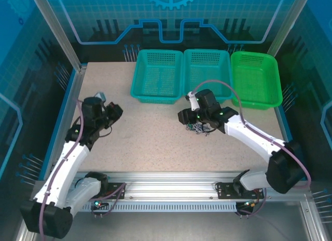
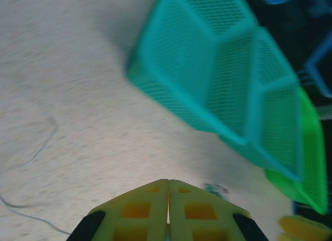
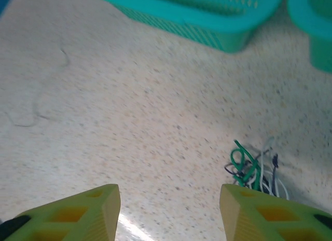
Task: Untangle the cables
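Your right gripper point(image 3: 170, 205) stands spread wide with nothing between its fingers, well above the table point(image 1: 150, 147). The cables point(image 3: 252, 171) lie in one small knot of green, dark and whitish wire on the tabletop, just beside the right-hand finger point(image 3: 259, 212) and outside the gap; that finger does not touch them. From above, the knot sits under the right wrist, near the front rim of the middle teal basket point(image 1: 207, 74) but apart from it. Your left gripper point(image 2: 167, 210) has its fingers pressed together, pinching nothing that shows, over the left part of the table and near its left edge. A hair-thin loose strand point(image 2: 54, 136) curves across the surface ahead of it and to its left. Between the two arms runs a broad stretch of bare speckled tabletop. The far edge is lined by the left teal basket point(image 1: 157, 76), the middle one and the green basket point(image 1: 255, 79), set side by side; the green one sits close to the right edge.
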Action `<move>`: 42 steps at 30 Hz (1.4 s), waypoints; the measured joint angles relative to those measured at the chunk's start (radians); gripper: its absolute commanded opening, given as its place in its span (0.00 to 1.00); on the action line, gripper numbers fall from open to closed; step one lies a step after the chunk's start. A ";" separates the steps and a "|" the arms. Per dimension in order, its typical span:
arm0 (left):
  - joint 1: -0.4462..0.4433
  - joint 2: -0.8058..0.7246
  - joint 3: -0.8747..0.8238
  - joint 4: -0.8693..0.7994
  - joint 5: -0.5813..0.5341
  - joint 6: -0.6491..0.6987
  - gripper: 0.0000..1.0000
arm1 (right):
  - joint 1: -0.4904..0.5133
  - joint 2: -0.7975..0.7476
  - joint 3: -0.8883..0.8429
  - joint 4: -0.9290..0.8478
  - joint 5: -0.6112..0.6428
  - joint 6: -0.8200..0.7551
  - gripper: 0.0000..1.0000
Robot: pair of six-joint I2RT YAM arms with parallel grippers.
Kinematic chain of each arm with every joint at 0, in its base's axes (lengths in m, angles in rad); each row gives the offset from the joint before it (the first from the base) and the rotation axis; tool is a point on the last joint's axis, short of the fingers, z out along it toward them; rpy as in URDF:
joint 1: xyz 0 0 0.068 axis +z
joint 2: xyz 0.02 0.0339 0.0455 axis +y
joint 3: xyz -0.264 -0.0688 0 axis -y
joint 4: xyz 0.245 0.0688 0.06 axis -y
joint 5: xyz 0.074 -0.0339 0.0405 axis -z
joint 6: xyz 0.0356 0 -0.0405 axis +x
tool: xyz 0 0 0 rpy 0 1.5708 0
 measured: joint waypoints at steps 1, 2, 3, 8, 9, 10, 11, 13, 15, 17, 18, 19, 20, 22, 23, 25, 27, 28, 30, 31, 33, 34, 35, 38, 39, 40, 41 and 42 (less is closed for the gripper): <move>-0.023 0.016 0.060 -0.003 0.004 0.005 0.00 | 0.005 -0.022 0.000 0.006 0.000 0.000 0.55; -0.051 0.044 0.144 -0.001 0.007 0.017 0.00 | 0.006 -0.048 0.000 0.009 0.001 0.002 0.57; -0.077 0.077 0.235 0.003 0.009 0.027 0.00 | 0.008 -0.073 0.000 0.011 0.004 0.006 0.60; -0.127 0.240 0.610 0.067 0.010 0.074 0.00 | 0.010 -0.188 0.000 0.018 0.023 0.022 0.63; -0.127 0.278 0.672 0.082 0.010 0.080 0.00 | 0.010 -0.206 0.000 0.017 0.031 0.026 0.63; -0.127 0.310 0.721 0.089 0.010 0.087 0.00 | 0.010 -0.220 0.000 0.015 0.034 0.026 0.64; -0.127 0.359 0.786 0.097 0.010 0.097 0.00 | 0.010 -0.234 0.000 0.012 0.040 0.030 0.65; -0.127 0.455 0.900 0.108 0.011 0.105 0.00 | 0.010 -0.262 0.000 0.004 0.050 0.030 0.70; -0.127 0.565 1.004 0.119 0.012 0.117 0.00 | 0.010 -0.304 -0.013 0.004 0.062 0.035 0.76; -0.127 0.650 1.061 0.133 0.011 0.124 0.00 | 0.010 -0.354 -0.037 0.008 0.072 0.038 0.80; -0.127 0.695 1.083 0.139 0.010 0.129 0.00 | 0.010 -0.384 -0.050 0.008 0.080 0.040 0.81; -0.127 0.726 1.095 0.143 0.010 0.135 0.00 | 0.010 -0.404 -0.058 0.007 0.084 0.040 0.82; -0.127 0.763 1.103 0.155 0.010 0.146 0.00 | 0.010 -0.424 -0.064 0.005 0.087 0.040 0.83; -0.127 0.820 1.106 0.179 0.011 0.161 0.00 | 0.010 -0.450 -0.066 -0.003 0.091 0.040 0.85; -0.127 0.846 1.107 0.191 0.011 0.175 0.00 | 0.010 -0.460 -0.066 -0.006 0.093 0.038 0.86; -0.127 0.891 1.115 0.201 0.011 0.198 0.00 | 0.010 -0.472 -0.067 -0.013 0.096 0.036 0.87; -0.127 0.932 1.131 0.203 0.010 0.225 0.00 | 0.010 -0.481 -0.072 -0.017 0.102 0.036 0.88; -0.127 0.946 1.132 0.202 0.005 0.236 0.00 | 0.010 -0.485 -0.075 -0.019 0.106 0.036 0.88; -0.127 0.967 1.127 0.207 -0.011 0.261 0.00 | 0.010 -0.489 -0.080 -0.021 0.109 0.037 0.89; -0.127 0.974 1.120 0.212 -0.023 0.273 0.00 | 0.010 -0.489 -0.082 -0.021 0.109 0.037 0.89; -0.126 0.986 1.099 0.224 -0.040 0.285 0.00 | 0.010 -0.489 -0.083 -0.022 0.109 0.037 0.89; -0.125 0.993 1.089 0.228 -0.044 0.288 0.00 | 0.010 -0.489 -0.083 -0.022 0.109 0.037 0.89; -0.124 1.005 1.080 0.232 -0.048 0.290 0.00 | 0.010 -0.488 -0.083 -0.023 0.110 0.037 0.89; -0.122 1.045 1.058 0.236 -0.051 0.299 0.17 | 0.010 -0.479 -0.083 -0.031 0.114 0.037 0.90; -0.122 1.059 1.051 0.237 -0.051 0.302 0.29 | 0.010 -0.473 -0.083 -0.035 0.117 0.039 0.90; -0.122 1.073 1.042 0.236 -0.052 0.301 0.39 | 0.010 -0.464 -0.082 -0.042 0.118 0.041 0.90; -0.122 1.082 1.027 0.235 -0.055 0.302 0.45 | 0.010 -0.452 -0.079 -0.051 0.121 0.045 0.90; -0.122 1.085 1.015 0.233 -0.056 0.299 0.49 | 0.010 -0.441 -0.077 -0.059 0.125 0.048 0.90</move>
